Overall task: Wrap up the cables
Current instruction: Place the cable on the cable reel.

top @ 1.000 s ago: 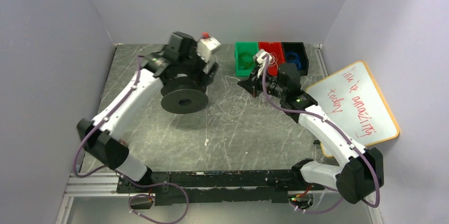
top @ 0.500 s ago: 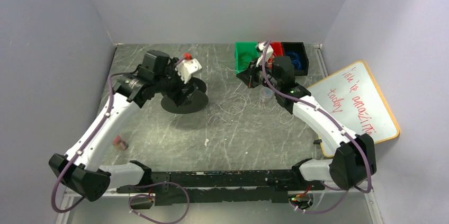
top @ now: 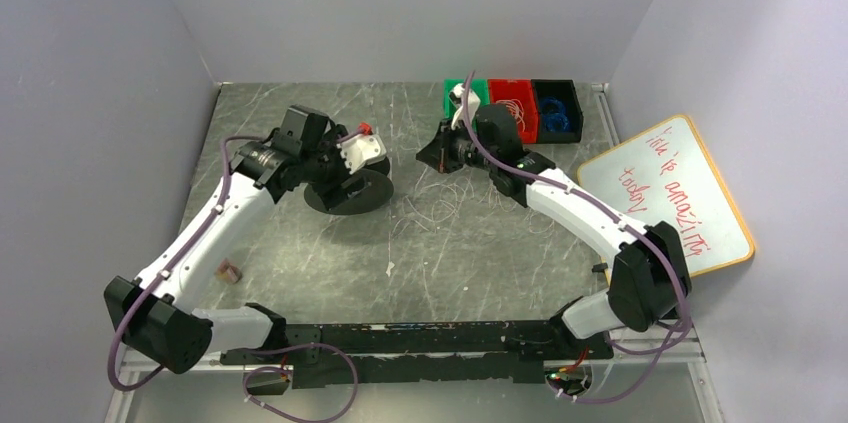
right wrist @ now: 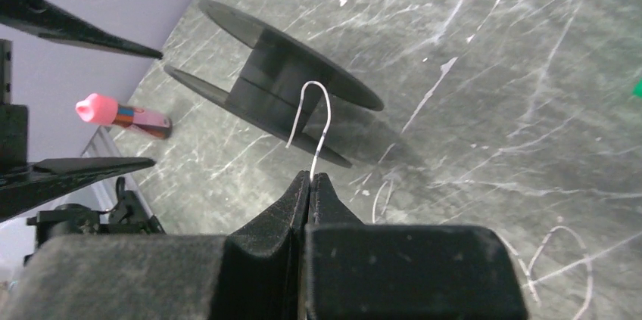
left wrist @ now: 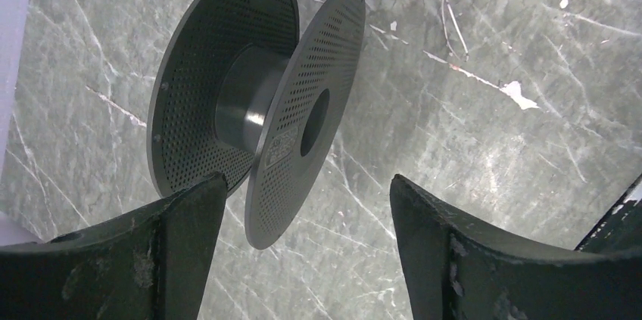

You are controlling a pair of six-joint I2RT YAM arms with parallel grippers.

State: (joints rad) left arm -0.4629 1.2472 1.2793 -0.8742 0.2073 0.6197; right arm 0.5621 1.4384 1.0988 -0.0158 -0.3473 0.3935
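Observation:
The big black spool [top: 347, 191] lies on its side on the grey table, left of centre. My left gripper [top: 345, 165] hovers just over it, open. In the left wrist view its two fingers [left wrist: 189, 222] straddle the near edge of the spool [left wrist: 257, 100] without clamping it. The cables [top: 440, 198] lie as thin whitish curly loops on the table between the arms. My right gripper [right wrist: 310, 176] is shut on one end of the wire [right wrist: 322, 119], which hooks upward in front of the spool [right wrist: 280, 85]. From above, that gripper [top: 425, 155] sits right of the spool.
Green [top: 460, 103], red [top: 512, 108] and black [top: 558, 108] bins stand at the back. A whiteboard [top: 670, 198] leans at the right. A small pink-capped tube [top: 229, 270] lies near the left arm. More loose wire loops [right wrist: 560, 252] lie under the right wrist.
The left arm has swung down and toward the front so its gripper sits over the spool, jaws slightly narrower. The right arm has moved left from the bins toward the spool, still pinching wire.

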